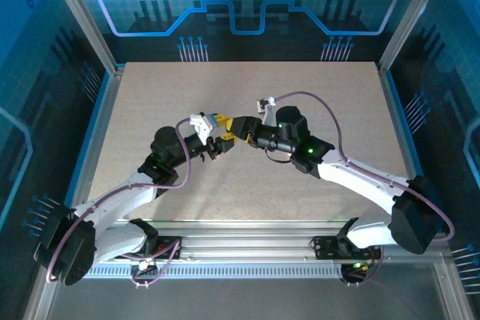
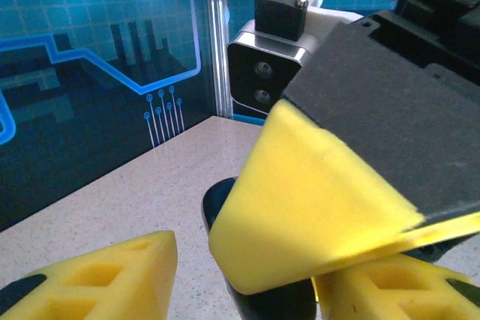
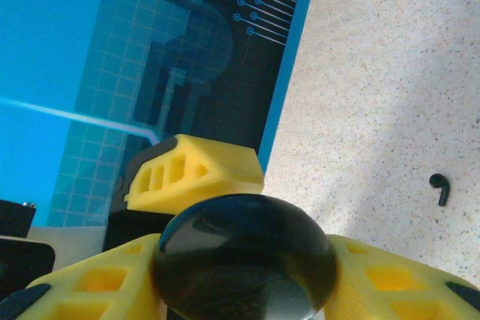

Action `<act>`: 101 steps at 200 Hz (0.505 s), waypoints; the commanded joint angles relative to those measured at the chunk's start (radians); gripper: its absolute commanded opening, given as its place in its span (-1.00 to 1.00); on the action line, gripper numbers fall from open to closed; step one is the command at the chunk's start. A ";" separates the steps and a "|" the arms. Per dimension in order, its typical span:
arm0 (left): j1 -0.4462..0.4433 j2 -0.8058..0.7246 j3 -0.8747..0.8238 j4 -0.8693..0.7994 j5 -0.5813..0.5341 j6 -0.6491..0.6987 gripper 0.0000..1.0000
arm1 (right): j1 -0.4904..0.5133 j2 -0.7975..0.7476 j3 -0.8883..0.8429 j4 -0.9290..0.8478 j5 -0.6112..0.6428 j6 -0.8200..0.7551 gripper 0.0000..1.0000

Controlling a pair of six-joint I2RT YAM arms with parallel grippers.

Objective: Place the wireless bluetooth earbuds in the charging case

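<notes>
Nearest the lens in the left wrist view, the yellow fingers of the left gripper stand partway apart along the bottom edge. Between them sits a dark rounded body, the charging case. I see a clear gap between it and the left-hand finger. I cannot tell whether the other finger touches it.

A yellow finger of the right gripper lies across the case from above, with that arm's wrist camera behind it.

From overhead, I see both grippers meeting tip to tip over the middle of the table, left gripper just beside right gripper.

The right wrist view shows the right gripper clamped on the case, a glossy black dome seated between both yellow fingers.

Farther right, one black earbud lies on the speckled table, well apart from the case
</notes>
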 commanded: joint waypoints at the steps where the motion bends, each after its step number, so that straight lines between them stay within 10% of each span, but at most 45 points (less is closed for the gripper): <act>1: -0.008 0.006 0.002 0.042 -0.023 -0.011 -0.07 | 0.016 0.006 0.037 0.053 0.019 0.008 -0.03; 53: -0.007 -0.018 -0.006 0.033 0.033 -0.007 -0.45 | 0.019 -0.004 0.046 0.020 0.026 -0.018 0.02; 101: -0.002 -0.019 0.031 -0.039 0.102 -0.091 -0.57 | -0.027 -0.152 -0.026 -0.036 0.079 -0.259 0.61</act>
